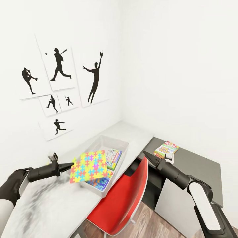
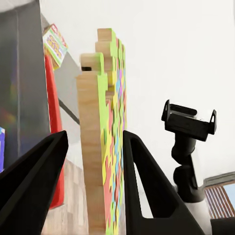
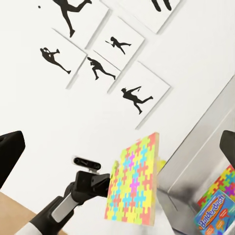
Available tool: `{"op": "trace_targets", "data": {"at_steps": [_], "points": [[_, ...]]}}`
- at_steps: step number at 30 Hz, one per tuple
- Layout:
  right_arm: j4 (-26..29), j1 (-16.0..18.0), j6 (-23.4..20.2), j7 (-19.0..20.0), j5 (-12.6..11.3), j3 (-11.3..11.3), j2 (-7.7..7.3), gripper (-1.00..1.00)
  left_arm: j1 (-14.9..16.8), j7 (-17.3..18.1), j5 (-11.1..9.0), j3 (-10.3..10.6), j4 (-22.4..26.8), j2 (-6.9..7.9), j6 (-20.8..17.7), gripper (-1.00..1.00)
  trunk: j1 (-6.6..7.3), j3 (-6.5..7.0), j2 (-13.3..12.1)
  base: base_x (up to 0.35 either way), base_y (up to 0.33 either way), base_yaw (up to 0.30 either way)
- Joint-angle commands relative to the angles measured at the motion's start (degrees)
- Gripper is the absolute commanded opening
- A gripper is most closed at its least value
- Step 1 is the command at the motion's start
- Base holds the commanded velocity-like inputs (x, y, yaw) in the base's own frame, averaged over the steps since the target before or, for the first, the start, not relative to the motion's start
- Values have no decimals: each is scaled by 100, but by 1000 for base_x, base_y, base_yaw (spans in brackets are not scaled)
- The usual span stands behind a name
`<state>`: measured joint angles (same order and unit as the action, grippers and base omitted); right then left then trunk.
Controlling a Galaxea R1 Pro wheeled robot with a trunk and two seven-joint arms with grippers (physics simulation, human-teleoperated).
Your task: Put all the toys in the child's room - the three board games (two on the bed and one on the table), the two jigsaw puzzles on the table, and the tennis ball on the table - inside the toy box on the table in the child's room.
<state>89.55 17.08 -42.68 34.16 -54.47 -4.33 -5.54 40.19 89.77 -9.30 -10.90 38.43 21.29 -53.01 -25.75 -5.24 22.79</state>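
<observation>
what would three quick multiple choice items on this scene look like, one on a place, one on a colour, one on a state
1. Where does the loose board game lie?
A. on the dark lower surface near the right gripper
B. on the floor
C. inside the toy box

2. What colour is the chair?
A. blue
B. red
C. white

3. How is the jigsaw puzzle in the left gripper held?
A. lying flat on the table
B. leaning against the wall
C. clamped by its edge over the toy box

Answers: 1 A, it sits on the dark top beyond the right gripper; 2 B, seat and back are red; 3 C, the fingers flank the slab's edge above the bin.
</observation>
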Motion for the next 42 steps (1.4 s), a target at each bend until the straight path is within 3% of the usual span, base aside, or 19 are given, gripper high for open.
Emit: {"op": "trace_targets", "data": {"at_steps": [1, 3, 5, 7, 9, 14, 20, 26, 42], "points": [[1, 6, -39, 3, -20, -7, 0, 100, 5, 24, 22, 1, 118, -5, -76, -100, -4, -13, 12, 0, 0, -4], [1, 6, -39, 3, -20, -7, 0, 100, 11, 24, 104, -4, 264, -25, -99, -100, -4, -13, 12, 0, 0, -3], [1, 6, -39, 3, -20, -7, 0, 100, 46, 24, 336, -10, 432, -49, -130, -100, -4, -13, 12, 0, 0, -1], [1, 6, -39, 3, -20, -7, 0, 100, 283, -291, 597, -17, 534, -68, -146, -100, -4, -13, 12, 0, 0, 0], [1, 6, -36, 3, -17, -7, 0, 100, 471, -537, 714, -14, 568, -116, -145, -100, -4, -13, 12, 0, 0, 0], [-6, 6, -31, 3, -12, -13, 0, 100, 662, -1418, 839, 58, 592, -520, -109, -100, -4, -13, 12, 0, 0, 0], [-8, 7, -30, -6, 6, -12, 84, 100, 683, -1342, 833, -5, 640, -544, -134, -100, -4, -13, 13, 0, 0, 0], [-8, 8, -30, -12, 0, -7, 11, 100, 683, -1316, 820, 7, 640, -496, -131, -100, -4, -13, 13, 0, 0, 0], [-8, 6, -30, -14, 4, -7, -2, 100, 683, -1342, 878, 73, 647, -494, -113, -100, -4, -13, 13, 0, 0, 0]]}}
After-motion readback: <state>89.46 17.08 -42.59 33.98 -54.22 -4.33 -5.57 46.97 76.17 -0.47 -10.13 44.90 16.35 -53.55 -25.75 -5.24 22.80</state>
